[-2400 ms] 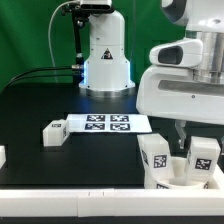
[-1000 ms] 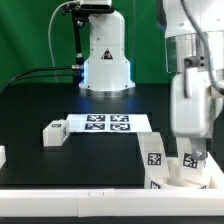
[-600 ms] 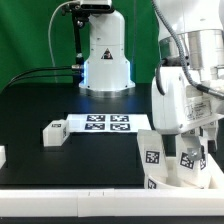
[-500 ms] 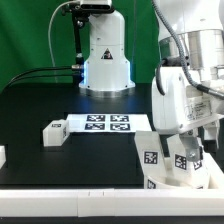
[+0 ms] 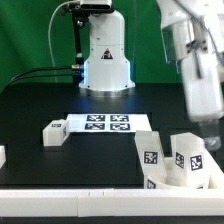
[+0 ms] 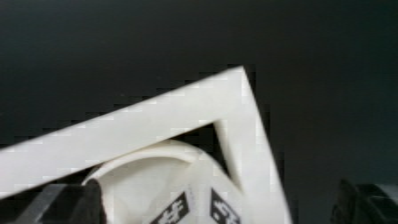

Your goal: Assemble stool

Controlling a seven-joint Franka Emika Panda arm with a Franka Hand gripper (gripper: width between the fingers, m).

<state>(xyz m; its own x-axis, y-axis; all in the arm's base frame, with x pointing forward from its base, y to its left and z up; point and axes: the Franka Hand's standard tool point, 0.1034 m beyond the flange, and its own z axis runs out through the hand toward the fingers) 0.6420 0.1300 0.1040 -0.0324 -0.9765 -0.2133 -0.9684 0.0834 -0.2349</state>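
Note:
The stool's round white seat [image 5: 186,184] lies at the front of the exterior view's right, in the corner of the white border rail [image 6: 178,110]. Two tagged white legs stand upright on it, one [image 5: 153,156] to the left of the other [image 5: 191,156]. A third leg [image 5: 53,132] lies loose on the black table, left of the marker board [image 5: 108,123]. My arm [image 5: 195,70] is blurred and raised above the right-hand leg. In the wrist view my gripper [image 6: 222,205] is open. Its dark fingers [image 6: 71,202] stand wide apart, above the tagged legs [image 6: 175,208], touching nothing.
The robot's white base [image 5: 103,58] stands at the back with black cables running off to the left. A small white piece [image 5: 2,156] shows at the left edge. The border rail [image 5: 70,196] runs along the table's front.
The gripper, which was down on the right-hand leg, has let go, opened wide and risen. The leg stays standing on the seat.

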